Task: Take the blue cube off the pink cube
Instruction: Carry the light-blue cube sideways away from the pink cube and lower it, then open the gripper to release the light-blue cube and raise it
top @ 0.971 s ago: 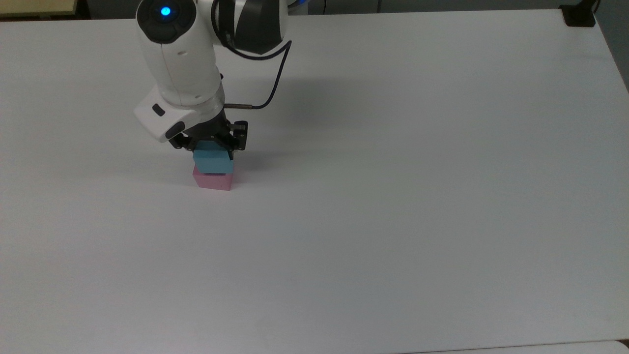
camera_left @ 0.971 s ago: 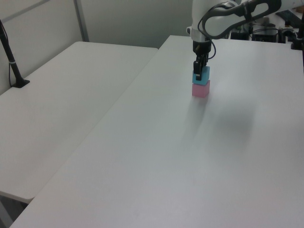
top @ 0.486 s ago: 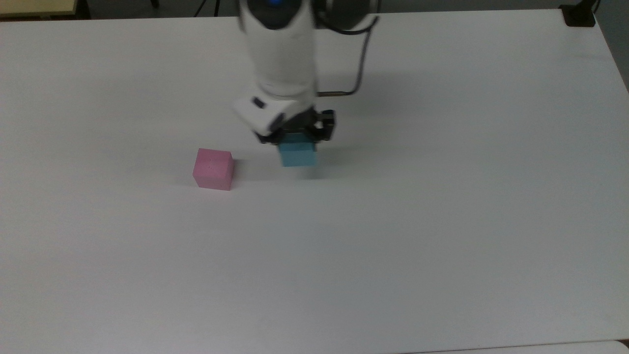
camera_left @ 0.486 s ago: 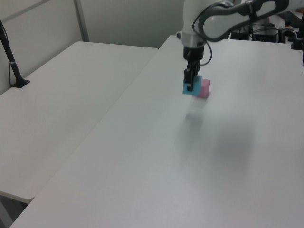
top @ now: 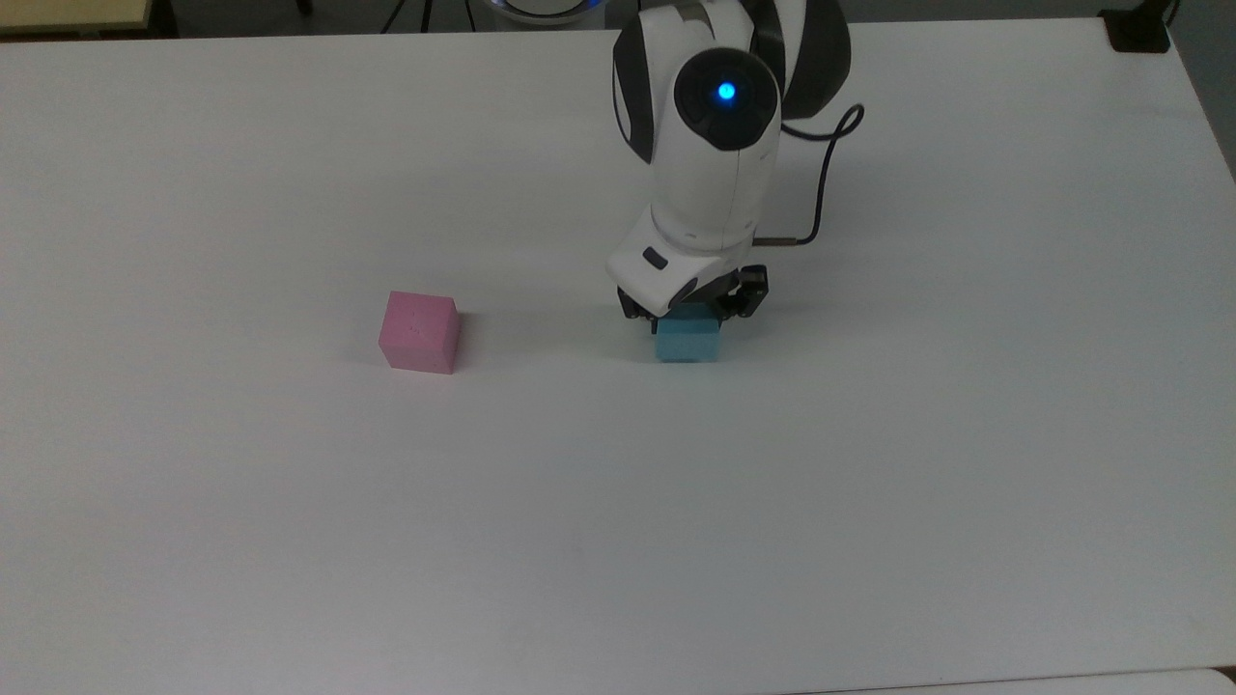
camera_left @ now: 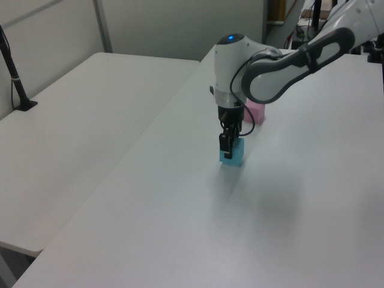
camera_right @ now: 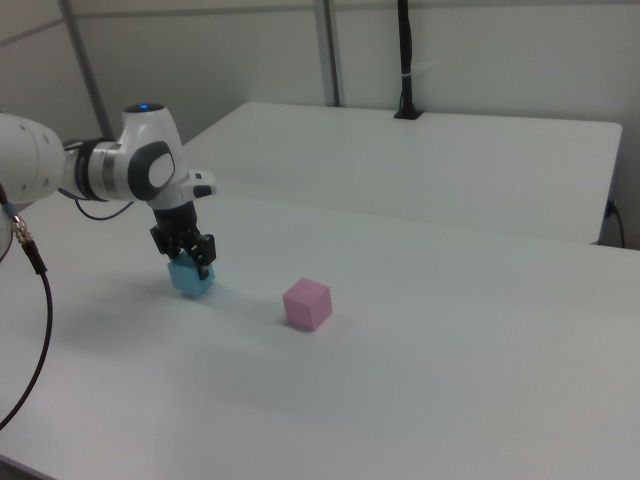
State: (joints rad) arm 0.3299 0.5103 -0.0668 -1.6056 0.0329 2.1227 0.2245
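Observation:
The blue cube (top: 688,342) rests on or just above the white table (top: 869,502), well to the top view's right of the pink cube (top: 418,331). My gripper (top: 688,315) points straight down over the blue cube, shut on its upper part with a finger on either side. The left view has the blue cube (camera_left: 233,153) under the gripper (camera_left: 227,146), and the pink cube (camera_left: 256,111) stands farther back, partly behind the arm. In the right view the gripper (camera_right: 189,257) holds the blue cube (camera_right: 191,279), with the pink cube (camera_right: 306,303) standing alone to the right view's right.
A black cable (top: 823,174) loops off the arm's wrist. A black clamp base (top: 1139,33) sits at the table's far right corner in the top view. A second white table (camera_left: 84,126) adjoins, carrying a black post (camera_left: 13,69).
The blue cube has left the top of the pink cube. My gripper has carried it to the top view's right and down to the table surface. The pink cube has stayed in place.

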